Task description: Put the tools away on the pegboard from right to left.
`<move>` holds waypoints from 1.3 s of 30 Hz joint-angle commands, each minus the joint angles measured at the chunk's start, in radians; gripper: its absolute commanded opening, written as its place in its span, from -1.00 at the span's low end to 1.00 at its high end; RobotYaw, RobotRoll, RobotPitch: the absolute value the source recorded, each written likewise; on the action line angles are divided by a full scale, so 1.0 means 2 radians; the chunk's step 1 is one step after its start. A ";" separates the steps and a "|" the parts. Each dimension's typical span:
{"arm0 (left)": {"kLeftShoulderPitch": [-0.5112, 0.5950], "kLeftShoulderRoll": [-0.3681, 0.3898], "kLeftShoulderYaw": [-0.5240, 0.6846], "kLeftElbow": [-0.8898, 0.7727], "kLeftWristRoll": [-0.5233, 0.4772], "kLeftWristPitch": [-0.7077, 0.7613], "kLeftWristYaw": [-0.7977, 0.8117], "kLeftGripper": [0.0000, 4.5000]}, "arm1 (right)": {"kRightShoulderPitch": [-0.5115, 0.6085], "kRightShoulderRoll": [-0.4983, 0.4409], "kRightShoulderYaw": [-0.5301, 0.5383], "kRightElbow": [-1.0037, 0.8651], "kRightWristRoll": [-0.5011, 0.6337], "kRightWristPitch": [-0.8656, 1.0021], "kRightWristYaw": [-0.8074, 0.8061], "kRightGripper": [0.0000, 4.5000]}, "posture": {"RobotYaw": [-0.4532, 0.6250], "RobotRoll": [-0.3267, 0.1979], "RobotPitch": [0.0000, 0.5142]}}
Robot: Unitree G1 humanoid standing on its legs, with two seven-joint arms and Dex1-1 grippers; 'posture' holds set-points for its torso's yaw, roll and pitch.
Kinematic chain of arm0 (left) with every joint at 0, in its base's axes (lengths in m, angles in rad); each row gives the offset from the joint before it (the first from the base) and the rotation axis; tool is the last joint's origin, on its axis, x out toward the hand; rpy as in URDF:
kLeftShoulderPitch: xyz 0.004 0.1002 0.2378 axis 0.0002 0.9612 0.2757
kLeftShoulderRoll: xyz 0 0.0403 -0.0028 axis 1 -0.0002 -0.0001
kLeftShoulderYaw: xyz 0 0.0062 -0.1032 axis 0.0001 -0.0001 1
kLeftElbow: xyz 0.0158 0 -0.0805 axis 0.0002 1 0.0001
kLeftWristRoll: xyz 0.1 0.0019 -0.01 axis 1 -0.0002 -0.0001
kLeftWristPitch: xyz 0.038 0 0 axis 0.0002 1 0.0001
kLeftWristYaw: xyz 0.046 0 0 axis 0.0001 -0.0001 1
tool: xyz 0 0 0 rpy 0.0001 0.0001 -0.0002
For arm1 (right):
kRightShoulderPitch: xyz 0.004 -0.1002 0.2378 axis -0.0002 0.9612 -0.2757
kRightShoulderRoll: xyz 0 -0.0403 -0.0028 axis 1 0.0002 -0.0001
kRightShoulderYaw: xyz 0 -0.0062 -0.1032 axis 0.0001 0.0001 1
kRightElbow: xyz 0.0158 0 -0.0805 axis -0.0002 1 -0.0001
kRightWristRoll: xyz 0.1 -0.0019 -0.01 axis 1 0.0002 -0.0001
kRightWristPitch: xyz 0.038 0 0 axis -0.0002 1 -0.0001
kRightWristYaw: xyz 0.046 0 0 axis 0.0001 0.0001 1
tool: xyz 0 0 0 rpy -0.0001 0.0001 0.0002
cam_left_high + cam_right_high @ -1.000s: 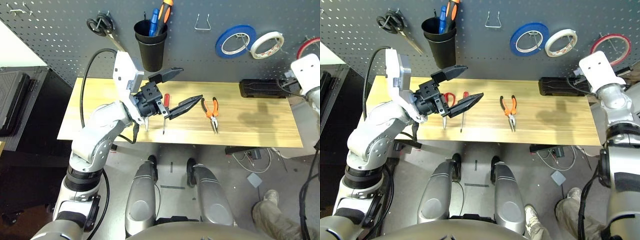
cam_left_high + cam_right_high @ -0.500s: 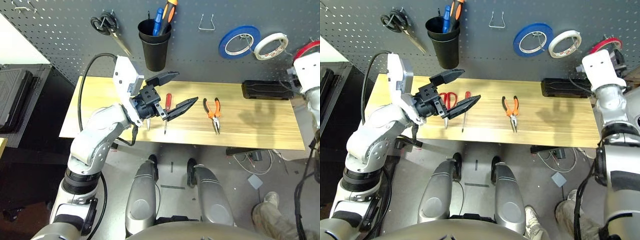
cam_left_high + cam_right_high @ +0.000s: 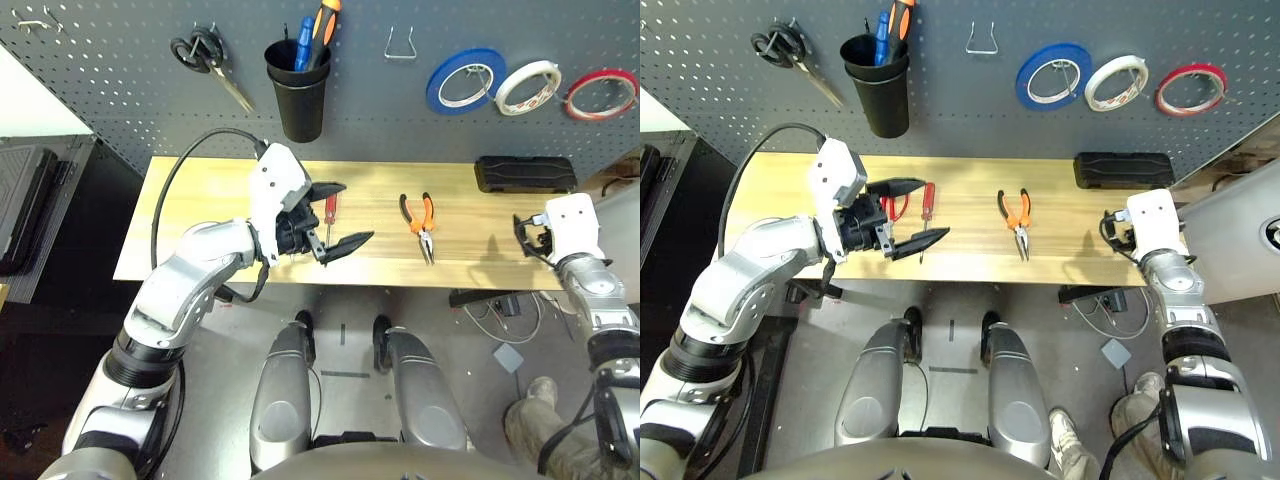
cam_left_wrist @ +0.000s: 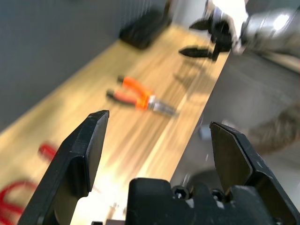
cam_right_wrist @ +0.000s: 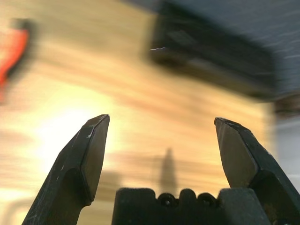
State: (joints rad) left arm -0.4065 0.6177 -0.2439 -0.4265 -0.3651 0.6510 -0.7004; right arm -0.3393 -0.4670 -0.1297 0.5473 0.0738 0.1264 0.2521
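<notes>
Your red tape ring hangs on the pegboard at two o'clock (far right hook). Pliers, screwdriver and red scissors lie on the table. Left gripper and right gripper gape empty.

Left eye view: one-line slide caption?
Both open claws, left and right, over the light wooden table; orange-and-black-handled pliers lie between; thin red tape ring hangs on the pegboard.

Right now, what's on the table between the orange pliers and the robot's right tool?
Nothing: in the left eye view, only bare wood lies between the pliers and the open right tool.
</notes>
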 commanded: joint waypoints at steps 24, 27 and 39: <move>0.023 0.020 -0.037 0.014 0.092 0.049 0.003 1.00 | -0.193 0.135 0.034 0.133 0.001 0.273 -0.069 0.99 | 0.23 0.25 0.21; 0.021 0.018 -0.034 0.015 0.095 0.053 0.006 1.00 | -0.224 0.138 0.037 0.206 -0.012 0.236 -0.079 0.99 | 0.24 0.25 0.22; 0.024 0.016 -0.032 0.010 0.102 0.064 0.010 1.00 | -0.275 0.139 0.021 0.335 -0.015 0.169 -0.105 0.74 | 0.27 0.25 0.26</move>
State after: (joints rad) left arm -0.3778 0.6511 -0.2961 -0.4070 -0.1707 0.7677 -0.6824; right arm -0.9129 -0.1890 -0.0762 1.1717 0.0519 0.4550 0.0563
